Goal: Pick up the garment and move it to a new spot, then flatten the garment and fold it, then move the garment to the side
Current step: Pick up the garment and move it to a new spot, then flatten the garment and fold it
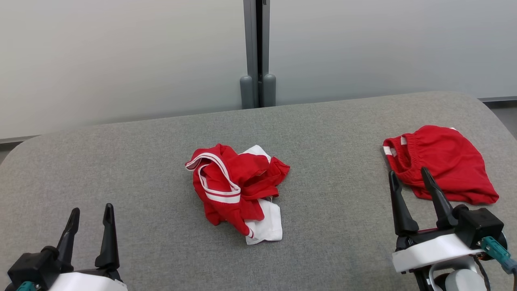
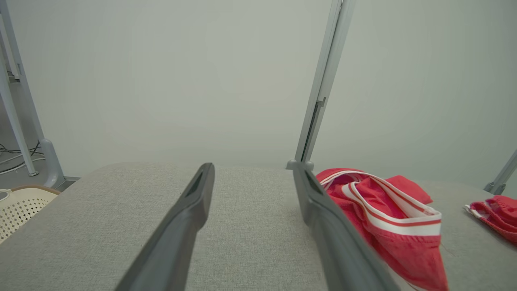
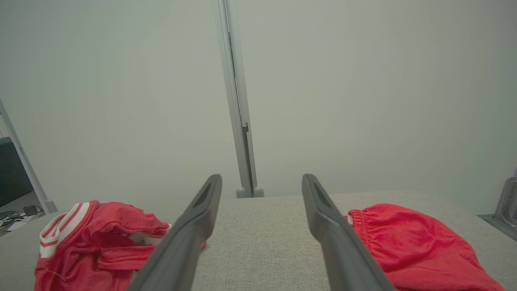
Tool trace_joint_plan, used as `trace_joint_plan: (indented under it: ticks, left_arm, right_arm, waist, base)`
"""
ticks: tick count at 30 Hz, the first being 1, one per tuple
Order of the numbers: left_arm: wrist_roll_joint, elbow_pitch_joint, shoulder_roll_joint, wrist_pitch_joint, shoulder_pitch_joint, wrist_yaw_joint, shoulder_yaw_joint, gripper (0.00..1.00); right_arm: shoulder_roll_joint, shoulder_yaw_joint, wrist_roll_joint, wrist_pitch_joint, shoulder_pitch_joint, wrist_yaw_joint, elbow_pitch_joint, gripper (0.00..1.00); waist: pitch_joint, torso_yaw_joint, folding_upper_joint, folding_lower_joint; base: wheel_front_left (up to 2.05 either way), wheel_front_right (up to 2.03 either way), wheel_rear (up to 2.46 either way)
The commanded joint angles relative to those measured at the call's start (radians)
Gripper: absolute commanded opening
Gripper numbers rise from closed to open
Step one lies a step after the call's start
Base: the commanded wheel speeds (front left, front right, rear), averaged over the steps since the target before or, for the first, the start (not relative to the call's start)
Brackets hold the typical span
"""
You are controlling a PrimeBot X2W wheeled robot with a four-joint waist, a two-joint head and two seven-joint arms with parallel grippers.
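L gripper (image 1: pixel 92 207), R gripper (image 1: pixel 408 171): long blk fingers (image 1: pixel 108 236), white wrist shells (image 1: pixel 428 248), teal connectors (image 1: pixel 494 247).

Tabletop layout, head cam.
Garment (image 1: pixel 236 190) mid-table (image 1: pixel 121 161); second garment (image 1: pixel 442 167) on R side, well apart. L gripper (image 1: pixel 92 208) front-L, R gripper (image 1: pixel 408 171) just before second garment. Post (image 1: pixel 256 52) behind table, ctr. Basket (image 2: pixel 20 206) off L end.

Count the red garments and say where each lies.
2. The crumpled red-and-white garment lies in the middle; the red shorts lie to the right, just beyond the right hand. Its folds could hide another.
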Motion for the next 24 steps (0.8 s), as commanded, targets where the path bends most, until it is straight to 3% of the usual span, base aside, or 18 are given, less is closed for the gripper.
trace_joint_plan:
  ticks: [1, 15, 24]
  left_arm:
    - [0.013, 0.006, -0.002, -0.001, 0.011, -0.010, 0.007, 1.00]
    - [0.023, -0.008, -0.016, 0.008, 0.008, -0.024, -0.009, 1.00]
    - [0.013, -0.102, -0.030, 0.203, -0.044, -0.053, -0.145, 1.00]
  right_arm:
    - [-0.007, 0.003, -0.004, 0.001, 0.003, 0.000, -0.004, 1.00]
    - [-0.007, 0.006, -0.005, 0.006, -0.006, 0.000, -0.007, 1.00]
    - [-0.009, 0.001, -0.003, 0.003, -0.022, 0.000, -0.006, 1.00]
  waist:
    - [0.000, 0.000, -0.0001, 0.0000]
    - [-0.001, -0.004, -0.0001, 0.0000]
    - [0.006, -0.022, -0.0001, 0.0000]
  base:
    - [0.00, 0.00, 0.00]
    - [0.00, 0.00, 0.00]
    - [0.00, 0.00, 0.00]
